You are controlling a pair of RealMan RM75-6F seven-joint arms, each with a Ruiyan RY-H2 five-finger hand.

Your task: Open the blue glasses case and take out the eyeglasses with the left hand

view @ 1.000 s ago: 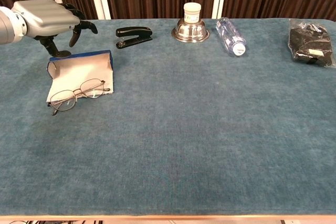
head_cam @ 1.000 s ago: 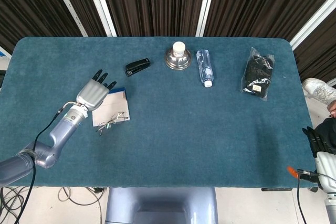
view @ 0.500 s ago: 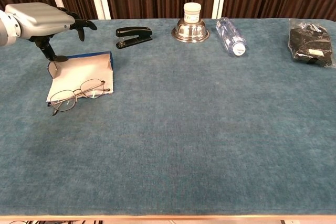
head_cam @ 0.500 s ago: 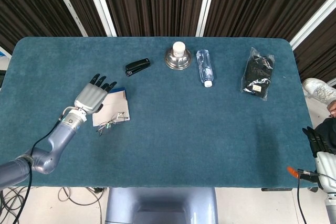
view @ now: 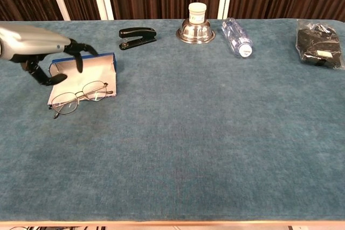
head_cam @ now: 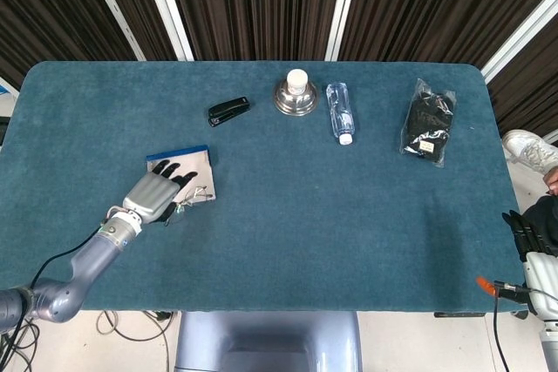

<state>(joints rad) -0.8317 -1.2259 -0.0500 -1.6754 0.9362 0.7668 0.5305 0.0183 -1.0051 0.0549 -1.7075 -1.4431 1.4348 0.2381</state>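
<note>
The left hand (view: pixel 33 47) hovered with fingers (view: pixel 78 51) spread, holding nothing, over the open case (view: pixel 81 74) near the counter's (view: pixel 188 144) left edge. Glasses (view: pixel 81 96) lay across the case's front edge. The right hand (head_cam: pixel 526 234) hung off the counter's right edge, its hold unclear.

The left robot hand (head_cam: pixel 157 196) has a silver-grey back and black fingers on a bluish-grey metallic arm trailing a thin black cable, while the right robot hand (head_cam: pixel 530 234) shows black fingers.
</note>
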